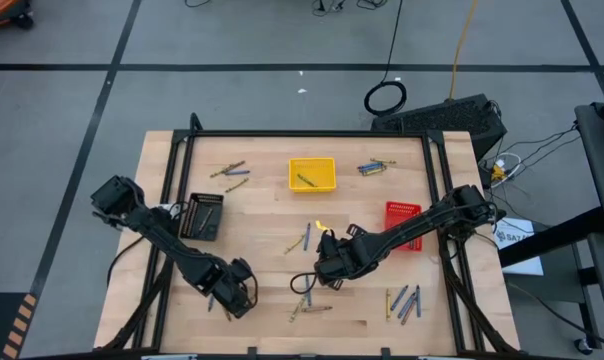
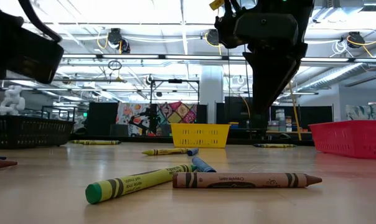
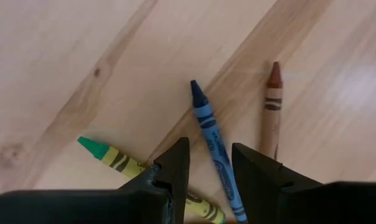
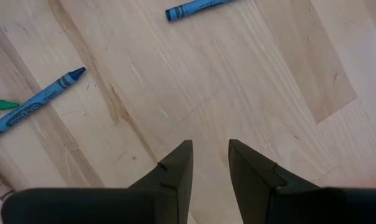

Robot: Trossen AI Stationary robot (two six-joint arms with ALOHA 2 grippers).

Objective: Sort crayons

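Note:
Crayons lie scattered on the wooden table (image 1: 272, 205). My left gripper (image 1: 234, 290) is low over the near left part, open. In the left wrist view its fingertips (image 3: 211, 155) stand on either side of a blue crayon (image 3: 208, 127) that lies flat and runs along the fingers. A yellow crayon with a green tip (image 3: 110, 155) lies partly under one finger, and a brown crayon (image 3: 272, 106) lies beside the other. My right gripper (image 1: 322, 268) is open and empty over bare wood near the middle (image 4: 210, 155), with two blue crayons (image 4: 35, 106) (image 4: 194, 7) farther off.
A yellow tray (image 1: 312, 185) stands far centre with a crayon in it, a red tray (image 1: 403, 210) to the right and a black tray (image 1: 202, 228) to the left. More crayons lie at far left (image 1: 229, 172), far right (image 1: 375, 167), near right (image 1: 404, 300) and near centre (image 1: 310, 308).

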